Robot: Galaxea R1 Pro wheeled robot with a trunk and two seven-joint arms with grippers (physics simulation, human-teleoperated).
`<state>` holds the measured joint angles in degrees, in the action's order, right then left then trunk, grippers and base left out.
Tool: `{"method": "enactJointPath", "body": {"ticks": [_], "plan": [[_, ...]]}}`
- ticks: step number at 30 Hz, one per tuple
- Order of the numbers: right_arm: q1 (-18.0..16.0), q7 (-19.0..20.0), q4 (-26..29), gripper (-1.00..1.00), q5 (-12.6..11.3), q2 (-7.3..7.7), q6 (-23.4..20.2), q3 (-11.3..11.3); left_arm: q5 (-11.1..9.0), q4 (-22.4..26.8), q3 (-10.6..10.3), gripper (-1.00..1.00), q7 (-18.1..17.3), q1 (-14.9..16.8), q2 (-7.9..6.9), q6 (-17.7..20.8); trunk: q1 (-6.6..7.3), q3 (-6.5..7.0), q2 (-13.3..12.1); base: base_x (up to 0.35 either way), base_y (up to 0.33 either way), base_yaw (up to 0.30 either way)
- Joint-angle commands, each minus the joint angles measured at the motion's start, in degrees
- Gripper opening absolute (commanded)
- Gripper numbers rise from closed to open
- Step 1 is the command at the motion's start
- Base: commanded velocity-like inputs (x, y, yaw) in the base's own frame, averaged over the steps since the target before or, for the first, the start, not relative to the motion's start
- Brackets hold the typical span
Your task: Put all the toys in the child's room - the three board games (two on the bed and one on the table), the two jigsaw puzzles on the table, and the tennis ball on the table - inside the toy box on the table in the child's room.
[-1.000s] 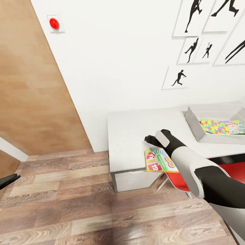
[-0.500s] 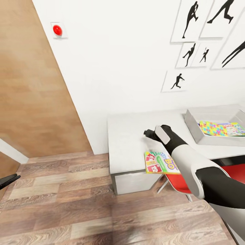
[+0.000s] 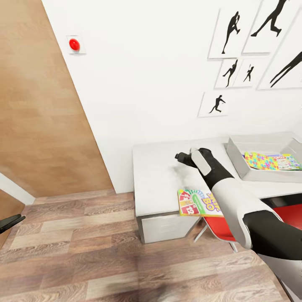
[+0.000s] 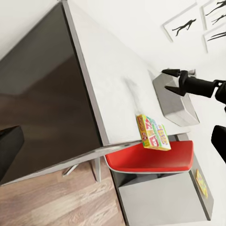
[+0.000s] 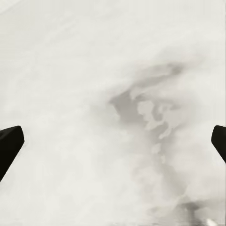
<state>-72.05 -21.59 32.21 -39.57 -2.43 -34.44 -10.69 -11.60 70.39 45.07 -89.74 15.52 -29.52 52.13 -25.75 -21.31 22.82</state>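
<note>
White desk top [image 3: 159, 176]: carrying everything; used here as the landmark.
Grey toy box [image 3: 239, 161]: sitting at the desk's far right, already holding a jigsaw puzzle [image 3: 262, 160].
SKIP BO box [image 3: 199, 202]: lying flat at the desk's front edge, overhanging it; probably light, stiff and slick, so pinching the overhanging edge looks best.
Right gripper [image 3: 181, 158]: hanging spread wide over bare desk behind the box, gripping nothing.
Left gripper [image 3: 10, 222]: well left of the desk; cannot tell its state.
</note>
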Motion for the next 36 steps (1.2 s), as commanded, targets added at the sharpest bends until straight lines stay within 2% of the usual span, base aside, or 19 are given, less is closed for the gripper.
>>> {"method": "enactJointPath", "body": {"ticks": [1,6,10,11,17,21,25,29,32,33,35,36], "plan": [[0.7,-0.6,1.6,1.00,-0.6,0.04,-1.0,-0.3,0.1,0.0,0.0,1.00,-0.3,0.0,-0.01,0.6,-0.04,0.00,0.1,0.000,0.000,0.000],[4.9,-0.5,11.4,1.00,-0.8,0.08,-6.5,0.2,0.1,0.0,0.0,1.00,-0.3,0.0,-0.01,0.6,-0.04,0.47,0.1,0.000,0.000,0.000],[8.5,0.0,21.3,1.00,-1.9,0.12,-11.9,2.0,0.1,0.0,0.0,1.00,-0.3,0.0,-0.01,0.6,-0.04,0.85,0.1,0.000,0.000,0.000],[10.3,0.3,26.3,1.00,-2.9,0.12,-14.8,3.2,0.1,0.0,0.0,1.00,-0.3,0.0,-0.01,0.6,-0.04,0.94,0.1,0.000,0.000,0.000],[16.6,1.1,40.4,1.00,-6.9,0.47,-23.0,7.4,0.1,0.0,0.0,1.00,-0.3,0.0,-0.01,0.6,-0.04,1.51,0.1,0.000,0.000,0.000],[21.9,2.1,48.5,1.00,-11.0,1.89,-25.1,9.6,0.1,0.0,0.0,1.00,-0.3,0.0,-0.01,0.6,-0.04,1.89,0.1,0.000,0.000,0.000],[27.5,4.4,53.7,1.00,-15.7,4.01,-25.6,10.8,0.1,0.0,0.0,1.00,-0.3,0.0,-0.01,0.6,-0.04,2.26,0.1,0.000,0.000,0.000],[32.2,8.6,56.2,1.00,-20.1,6.71,-25.6,11.6,0.1,0.0,0.0,1.00,-0.3,0.0,-0.01,0.6,-0.04,2.64,0.1,0.000,0.000,0.000],[35.3,13.3,57.1,1.00,-22.6,8.94,-25.6,12.6,0.1,0.0,0.0,1.00,-0.3,0.0,-0.01,0.6,-0.04,2.92,0.1,0.000,0.000,0.000],[37.7,17.2,57.4,1.00,-23.7,10.27,-25.6,13.3,0.1,0.0,0.0,1.00,-0.3,0.0,-0.01,0.6,-0.04,3.02,0.1,0.000,0.000,0.000],[40.2,21.6,57.6,1.00,-24.3,11.26,-25.6,14.1,0.1,0.0,0.0,1.00,-0.3,0.0,-0.01,0.6,-0.04,3.21,0.1,0.000,0.000,0.000],[42.6,26.1,57.6,1.00,-24.6,11.94,-25.6,15.1,0.1,0.0,0.0,1.00,-0.3,0.0,0.02,0.6,-0.04,3.30,0.1,0.000,0.000,0.000]]}}
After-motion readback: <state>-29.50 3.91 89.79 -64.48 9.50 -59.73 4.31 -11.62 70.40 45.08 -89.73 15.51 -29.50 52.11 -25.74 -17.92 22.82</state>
